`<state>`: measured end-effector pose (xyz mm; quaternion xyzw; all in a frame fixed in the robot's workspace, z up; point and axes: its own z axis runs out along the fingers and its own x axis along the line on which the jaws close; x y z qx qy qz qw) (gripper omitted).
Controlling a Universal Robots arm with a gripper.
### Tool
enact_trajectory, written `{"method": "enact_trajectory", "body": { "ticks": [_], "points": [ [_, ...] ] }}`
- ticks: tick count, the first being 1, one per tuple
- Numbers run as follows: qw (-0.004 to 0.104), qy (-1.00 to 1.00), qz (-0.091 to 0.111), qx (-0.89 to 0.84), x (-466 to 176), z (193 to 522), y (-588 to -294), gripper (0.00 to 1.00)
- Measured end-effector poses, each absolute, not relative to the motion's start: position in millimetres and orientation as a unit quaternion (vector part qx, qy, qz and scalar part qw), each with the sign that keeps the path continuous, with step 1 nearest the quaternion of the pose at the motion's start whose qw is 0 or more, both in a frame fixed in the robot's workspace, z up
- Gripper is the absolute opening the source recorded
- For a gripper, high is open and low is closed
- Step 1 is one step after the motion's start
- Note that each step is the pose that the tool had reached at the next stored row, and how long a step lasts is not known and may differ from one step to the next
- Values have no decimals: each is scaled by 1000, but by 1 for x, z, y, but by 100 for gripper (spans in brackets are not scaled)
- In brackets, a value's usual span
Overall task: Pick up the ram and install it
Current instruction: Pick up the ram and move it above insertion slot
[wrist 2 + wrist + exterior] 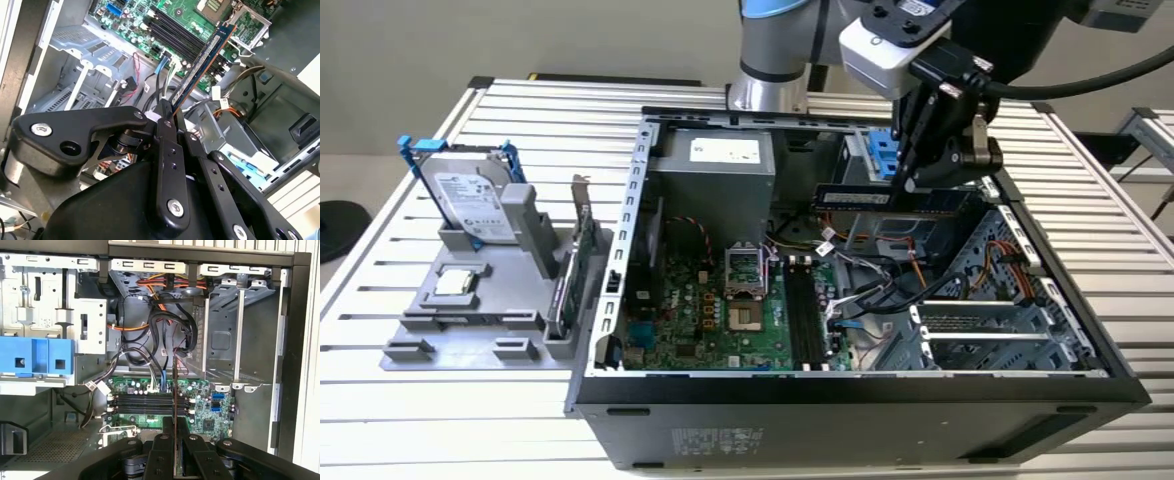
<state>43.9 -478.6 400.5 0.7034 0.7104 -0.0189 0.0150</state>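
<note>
In the exterior view the claw (pixel 917 182) pinches the ram (pixel 854 196) above the computer case (pixel 854 390) on a slatted counter (pixel 547 105). In the second wrist view the ram (pixel 205 65) hangs clear of the black slots (pixel 170 37). In the first wrist view it sits crosswise to them: mid-carry, seemingly; seating calls for turning it into line.

On slatted metal desk (pixel 1107 230): open black computer case (pixel 854 420); just beside, at the exterior view's left, grey parts stand (pixel 467 335). Above green motherboard (pixel 694 320) in case: thin dark blue ram stick (pixel 867 197), clamped in black pincer (pixel 923 183).
</note>
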Motion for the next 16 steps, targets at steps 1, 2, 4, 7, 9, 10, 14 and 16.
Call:
{"method": "enact_trajectory", "body": {
  "ticks": [1,2,4,7,9,10,14,16],
  "points": [
    [15,710,-19,703,44,400,-477,0],
    [15,710,-19,704,44,400,-476,0],
    [15,710,-19,704,44,400,-473,0],
    [15,710,-19,704,43,400,-469,0],
    [15,710,-19,704,43,400,-466,0],
    [15,710,-19,704,43,400,-464,0],
    [15,709,-19,704,43,400,-458,0],
    [15,709,-19,705,42,400,-455,0]
  ]
}}
